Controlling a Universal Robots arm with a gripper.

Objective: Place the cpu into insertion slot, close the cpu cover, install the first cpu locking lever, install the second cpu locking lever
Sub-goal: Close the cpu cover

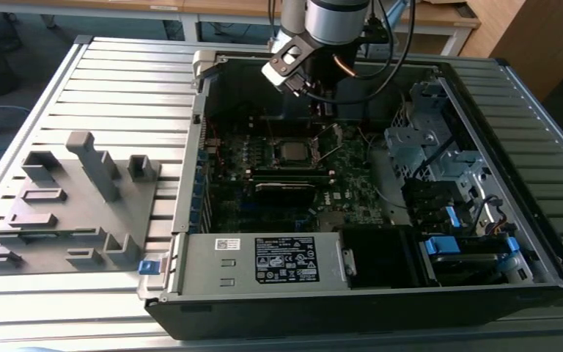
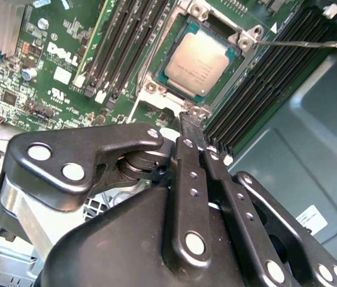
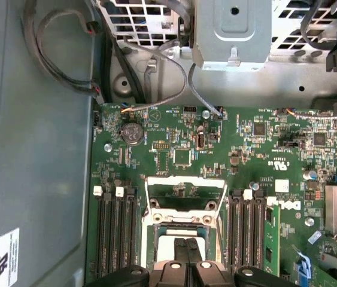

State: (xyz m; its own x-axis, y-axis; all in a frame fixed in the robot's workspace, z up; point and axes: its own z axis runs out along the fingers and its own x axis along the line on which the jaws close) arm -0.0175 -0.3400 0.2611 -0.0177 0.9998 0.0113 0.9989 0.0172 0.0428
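Second wrist view: cpu [image 2: 199,60] seated in the insertion slot [image 2: 150,87], my narrow, empty fingers [image 2: 191,127] just beside it; I judge the first wrist view's raised cpu cover [image 3: 186,179] wants an even push.

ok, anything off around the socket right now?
Nothing damaged or askew. The cpu lies flat and square in the insertion slot. The cpu cover stands swung open, and one locking lever sticks out unlatched over the memory slots.
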